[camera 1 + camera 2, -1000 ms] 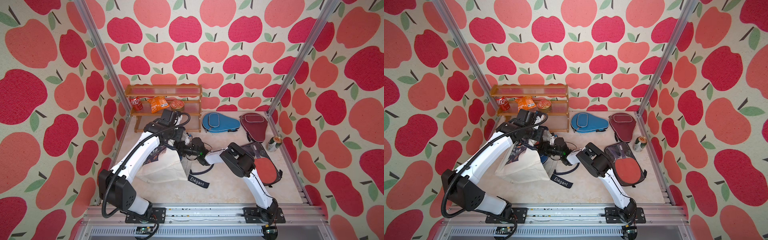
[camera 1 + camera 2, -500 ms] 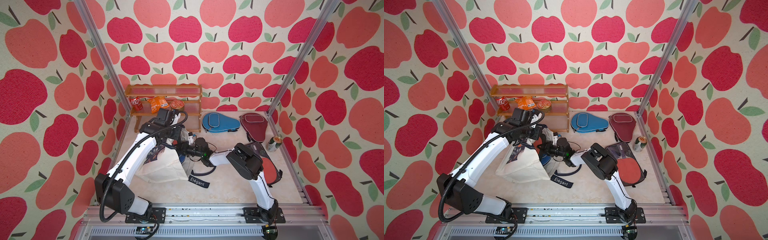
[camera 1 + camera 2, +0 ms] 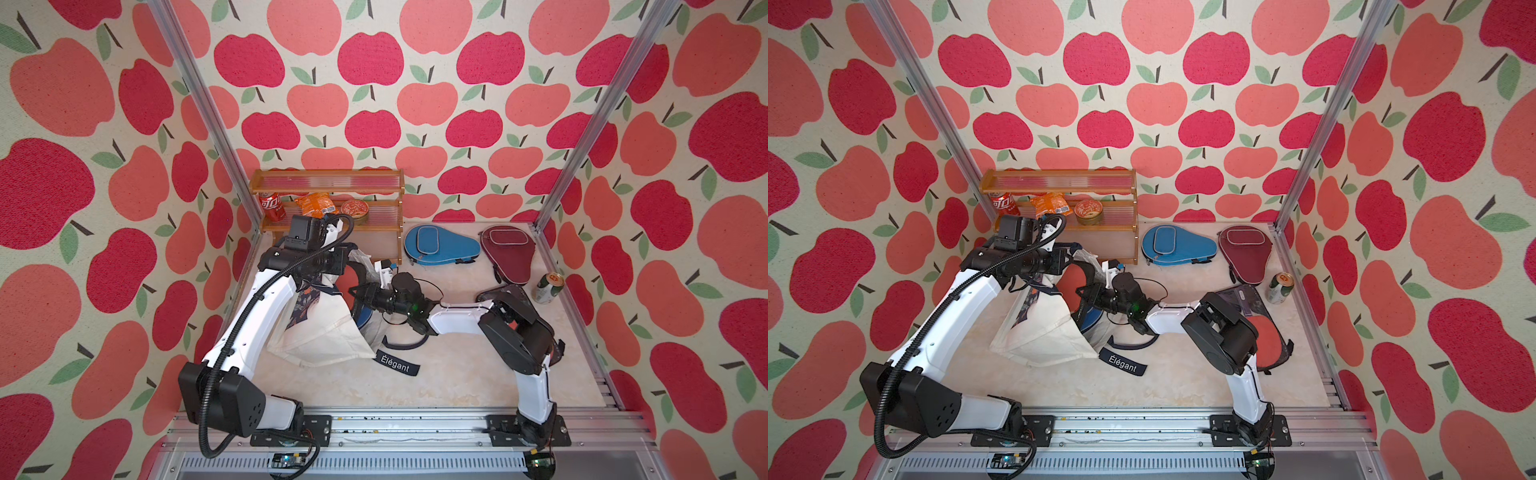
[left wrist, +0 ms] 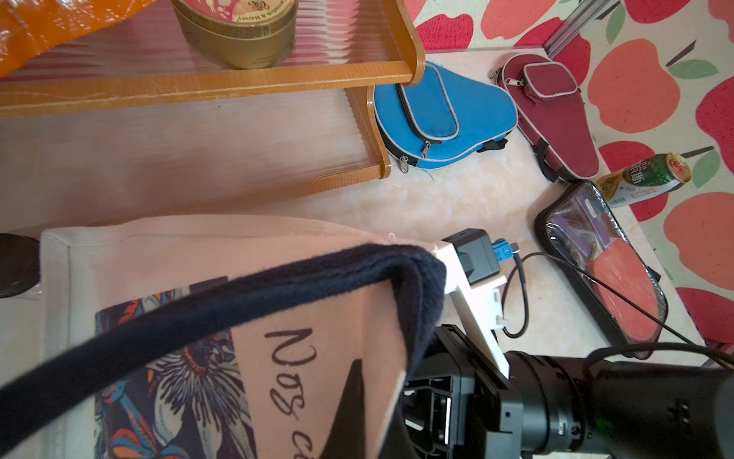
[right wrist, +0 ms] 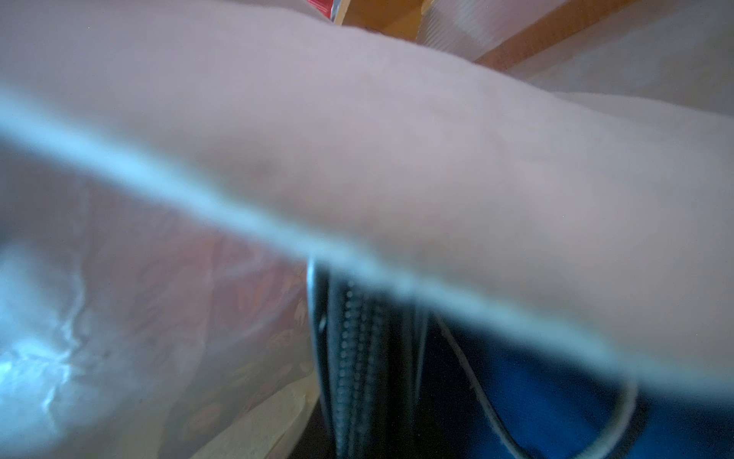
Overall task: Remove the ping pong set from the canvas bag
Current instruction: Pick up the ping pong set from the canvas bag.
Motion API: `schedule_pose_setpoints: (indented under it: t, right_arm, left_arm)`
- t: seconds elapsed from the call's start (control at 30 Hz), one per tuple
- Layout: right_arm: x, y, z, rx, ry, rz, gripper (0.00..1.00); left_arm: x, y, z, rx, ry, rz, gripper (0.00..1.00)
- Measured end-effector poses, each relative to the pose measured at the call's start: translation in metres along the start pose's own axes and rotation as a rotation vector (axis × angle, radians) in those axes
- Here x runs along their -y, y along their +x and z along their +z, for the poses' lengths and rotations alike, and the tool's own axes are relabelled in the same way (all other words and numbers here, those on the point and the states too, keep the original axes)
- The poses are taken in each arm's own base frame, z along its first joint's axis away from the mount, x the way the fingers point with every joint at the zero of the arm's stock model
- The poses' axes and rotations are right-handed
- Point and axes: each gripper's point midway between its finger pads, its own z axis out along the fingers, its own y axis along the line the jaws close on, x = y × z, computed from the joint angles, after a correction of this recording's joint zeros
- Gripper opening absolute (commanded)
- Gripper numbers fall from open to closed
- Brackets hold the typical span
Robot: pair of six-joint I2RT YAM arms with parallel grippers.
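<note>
Ping pong set [image 3: 345, 284] must slide out slowly. Left gripper [image 3: 338, 266] is closed tightly on the canvas bag [image 3: 324, 336]. I cannot tell how the jaws of the right gripper [image 3: 355, 291] stand.

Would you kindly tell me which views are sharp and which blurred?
Both top views: sharp, evenly lit. Left wrist view: crisp on the blue case, softer on the near bag strap. Right wrist view: blurred throughout, bag cloth close to the lens.

Fig.: enclosed cell, seen from above. Walls [image 3: 374, 83] on 3 sides: cream covering w/ red & coral apples, green leaves. Aluminium posts [image 3: 199, 104] mark the rear corners. Worktop [image 3: 457, 382]: pale marbled beige, evenly lit. Wooden shelf [image 3: 328, 181] w/ ribbed clear tiers stands rear left, against the wall. Metal rail [image 3: 395, 424] runs along the front edge.
</note>
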Motion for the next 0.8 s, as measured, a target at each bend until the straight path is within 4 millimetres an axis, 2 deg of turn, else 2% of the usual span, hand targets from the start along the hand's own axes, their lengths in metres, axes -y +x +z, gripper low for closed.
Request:
schedule_pose_setpoints:
  t: [0.23, 0.63, 0.8]
  right_arm:
    - [-0.012, -0.005, -0.018, 0.029, 0.041, -0.069, 0.09]
    - [-0.025, -0.007, -0.048, 0.047, 0.096, -0.108, 0.08]
    - [-0.03, -0.008, -0.06, 0.042, 0.118, -0.122, 0.08]
  left_arm:
    - [-0.008, -0.001, -0.01, 0.052, 0.036, -0.04, 0.0]
    - [-0.008, -0.003, -0.014, 0.1, 0.105, -0.064, 0.0]
    - [-0.008, 0.003, -0.019, 0.141, 0.1, -0.046, 0.0]
